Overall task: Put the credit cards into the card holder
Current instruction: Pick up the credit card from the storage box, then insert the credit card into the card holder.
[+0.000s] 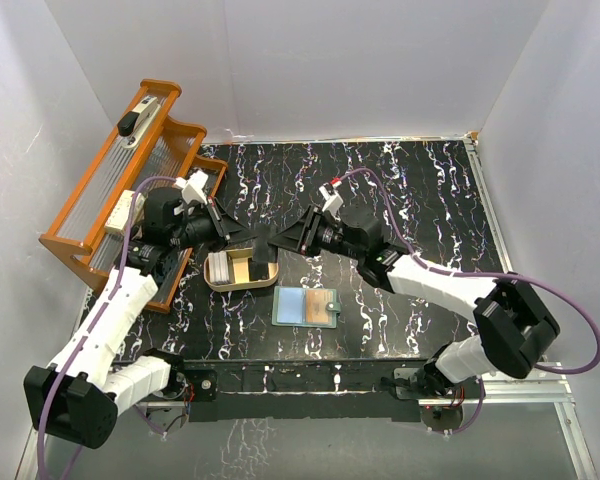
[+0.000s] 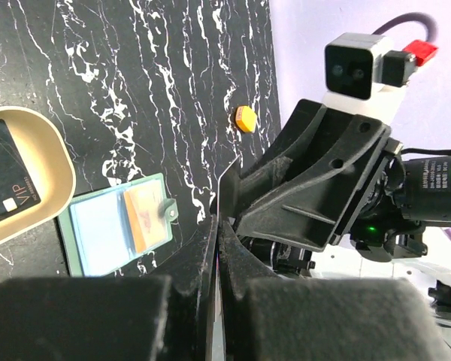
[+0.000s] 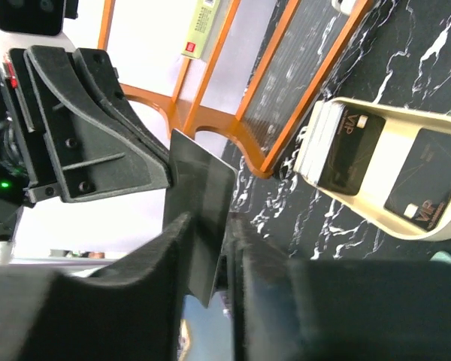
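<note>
Right wrist view is showing right gripper (image 3: 210, 241) closing on one thin dark plastic credit card (image 3: 201, 177) held by left gripper (a mid-air handover, I judge), so early releasing is risking a drop.

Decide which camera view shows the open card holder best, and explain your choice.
Left wrist: the card holder lies open and close, its teal inside, orange card and snap tab clear. Top external shows it whole but small. Right wrist shows at most a blue sliver below its gripper.
</note>
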`<state>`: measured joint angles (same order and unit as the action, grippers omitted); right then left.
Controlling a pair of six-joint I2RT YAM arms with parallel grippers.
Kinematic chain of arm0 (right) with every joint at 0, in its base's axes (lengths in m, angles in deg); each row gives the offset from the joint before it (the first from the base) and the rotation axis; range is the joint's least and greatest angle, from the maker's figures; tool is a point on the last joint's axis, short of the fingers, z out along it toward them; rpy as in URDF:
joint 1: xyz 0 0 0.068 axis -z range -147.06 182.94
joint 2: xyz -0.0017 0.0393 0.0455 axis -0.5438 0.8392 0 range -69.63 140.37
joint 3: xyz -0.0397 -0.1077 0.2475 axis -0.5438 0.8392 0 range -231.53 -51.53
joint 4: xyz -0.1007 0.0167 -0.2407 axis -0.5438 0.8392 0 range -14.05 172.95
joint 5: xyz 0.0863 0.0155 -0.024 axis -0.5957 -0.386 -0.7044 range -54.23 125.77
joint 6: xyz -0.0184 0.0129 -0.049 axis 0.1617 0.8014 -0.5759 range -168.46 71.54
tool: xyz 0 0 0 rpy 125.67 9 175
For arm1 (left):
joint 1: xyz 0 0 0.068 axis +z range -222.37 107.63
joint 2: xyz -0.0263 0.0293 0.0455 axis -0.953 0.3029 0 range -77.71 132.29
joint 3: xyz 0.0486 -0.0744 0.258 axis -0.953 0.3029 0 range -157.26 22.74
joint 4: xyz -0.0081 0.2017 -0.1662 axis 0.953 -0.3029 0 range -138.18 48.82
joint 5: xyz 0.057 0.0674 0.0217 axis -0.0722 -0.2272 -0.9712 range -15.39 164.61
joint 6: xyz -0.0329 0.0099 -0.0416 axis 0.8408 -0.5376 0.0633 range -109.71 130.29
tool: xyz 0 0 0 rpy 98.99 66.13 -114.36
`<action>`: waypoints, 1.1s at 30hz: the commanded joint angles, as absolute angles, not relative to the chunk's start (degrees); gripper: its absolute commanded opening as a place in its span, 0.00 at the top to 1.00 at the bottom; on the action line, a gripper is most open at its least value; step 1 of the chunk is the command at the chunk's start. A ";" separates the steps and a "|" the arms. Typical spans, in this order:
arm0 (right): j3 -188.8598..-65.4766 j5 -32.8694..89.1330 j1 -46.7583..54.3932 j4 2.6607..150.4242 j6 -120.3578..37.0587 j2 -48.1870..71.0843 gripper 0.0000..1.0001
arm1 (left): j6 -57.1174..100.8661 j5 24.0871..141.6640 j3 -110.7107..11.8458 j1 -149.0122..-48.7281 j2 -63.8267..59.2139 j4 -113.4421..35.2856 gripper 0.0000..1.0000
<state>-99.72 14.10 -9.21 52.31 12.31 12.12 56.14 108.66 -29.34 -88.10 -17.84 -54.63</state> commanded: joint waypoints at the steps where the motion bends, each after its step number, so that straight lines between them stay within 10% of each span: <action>1: -97.91 13.64 -9.72 46.13 14.02 7.19 0.87 | 57.77 110.03 -28.38 -88.33 -19.20 -54.61 1.00; 11: -95.87 17.15 -8.88 59.73 4.53 -0.85 1.00 | 50.68 106.51 -27.35 -88.37 -18.85 -61.47 0.51; 33: -88.08 18.72 -6.04 79.58 -7.68 1.21 1.00 | 51.39 86.07 -18.64 -112.95 -11.44 -60.32 0.75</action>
<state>-87.98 20.51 -8.00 79.63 -5.40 -0.49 48.93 91.74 -20.59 -107.99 -13.70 -63.79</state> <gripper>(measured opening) 0.009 0.296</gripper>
